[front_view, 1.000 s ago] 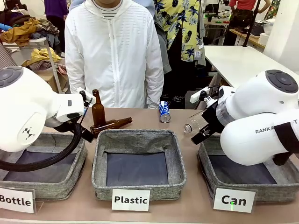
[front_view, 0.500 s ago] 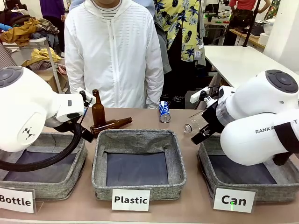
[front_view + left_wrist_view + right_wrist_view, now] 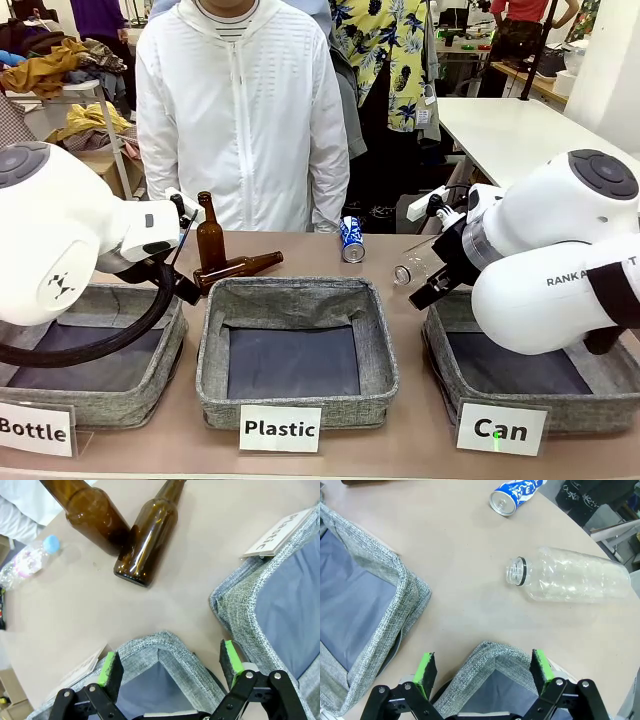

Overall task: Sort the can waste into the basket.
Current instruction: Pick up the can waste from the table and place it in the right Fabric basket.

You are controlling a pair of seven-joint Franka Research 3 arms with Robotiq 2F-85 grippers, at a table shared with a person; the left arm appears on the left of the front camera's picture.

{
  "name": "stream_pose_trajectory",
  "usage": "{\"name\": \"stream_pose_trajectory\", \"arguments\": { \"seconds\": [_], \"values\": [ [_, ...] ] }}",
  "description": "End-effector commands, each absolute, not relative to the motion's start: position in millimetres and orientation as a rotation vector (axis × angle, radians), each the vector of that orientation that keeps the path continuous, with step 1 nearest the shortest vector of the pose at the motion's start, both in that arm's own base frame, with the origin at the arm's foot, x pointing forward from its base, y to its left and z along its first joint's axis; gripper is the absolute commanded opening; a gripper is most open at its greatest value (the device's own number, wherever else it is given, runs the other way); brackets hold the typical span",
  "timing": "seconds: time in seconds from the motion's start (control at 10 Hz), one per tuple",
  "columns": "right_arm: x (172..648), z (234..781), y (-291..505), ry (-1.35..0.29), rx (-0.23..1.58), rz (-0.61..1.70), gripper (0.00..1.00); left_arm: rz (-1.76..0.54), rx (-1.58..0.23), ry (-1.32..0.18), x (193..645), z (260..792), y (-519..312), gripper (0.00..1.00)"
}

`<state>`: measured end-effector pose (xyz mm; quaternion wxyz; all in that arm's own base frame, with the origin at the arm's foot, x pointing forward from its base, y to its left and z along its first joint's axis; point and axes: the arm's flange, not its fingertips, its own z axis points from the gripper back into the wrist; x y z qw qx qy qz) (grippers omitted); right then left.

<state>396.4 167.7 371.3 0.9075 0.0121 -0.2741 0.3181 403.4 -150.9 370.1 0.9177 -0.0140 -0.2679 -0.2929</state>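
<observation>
A blue can with white lettering (image 3: 351, 239) lies on its side at the far middle of the table, also seen at the top of the right wrist view as the blue can (image 3: 515, 495). The black can just shows at the left edge of the left wrist view. The "Can" basket (image 3: 520, 370) stands at the right, below my right arm; its far left corner (image 3: 495, 662) lies under my right gripper (image 3: 482, 672), which is open and holds nothing. My left gripper (image 3: 170, 667) is open too, above a corner of the "Bottle" bin (image 3: 160, 650).
A clear plastic bottle (image 3: 570, 576) lies uncapped between the blue can and the "Can" basket. Two brown bottles (image 3: 225, 262) stand and lie at the far left. The "Plastic" bin (image 3: 295, 350) is in the middle. A person (image 3: 240, 110) stands across the table.
</observation>
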Motion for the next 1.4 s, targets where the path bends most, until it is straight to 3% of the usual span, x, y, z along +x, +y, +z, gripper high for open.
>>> {"name": "stream_pose_trajectory", "arguments": {
  "seconds": [0.0,0.2,0.3,0.5,0.8,1.0,1.2,1.3],
  "values": [
    [396,371,168,-0.566,0.025,0.656,1.0,-0.602,-0.029,-0.551,403,370,-151,1.0],
    [393,393,167,-0.586,0.079,0.651,1.0,-0.624,-0.048,-0.567,401,388,-147,1.0],
    [389,424,163,-0.633,0.147,0.565,1.0,-0.624,-0.091,-0.573,393,417,-141,1.0],
    [366,488,150,-0.577,0.28,0.335,1.0,-0.462,-0.209,-0.501,367,487,-122,1.0],
    [322,526,92,-0.469,0.579,0.307,1.0,-0.487,-0.545,-0.493,330,536,-57,1.0],
    [301,531,11,-0.552,0.741,0.13,1.0,-0.399,-0.761,-0.503,338,539,31,1.0],
    [283,516,-61,-0.62,0.857,-0.036,1.0,-0.247,-0.966,-0.537,341,506,114,1.0],
    [280,502,-96,-0.639,0.941,-0.126,1.0,-0.151,-1.042,-0.647,340,483,155,1.0]
  ]
}}
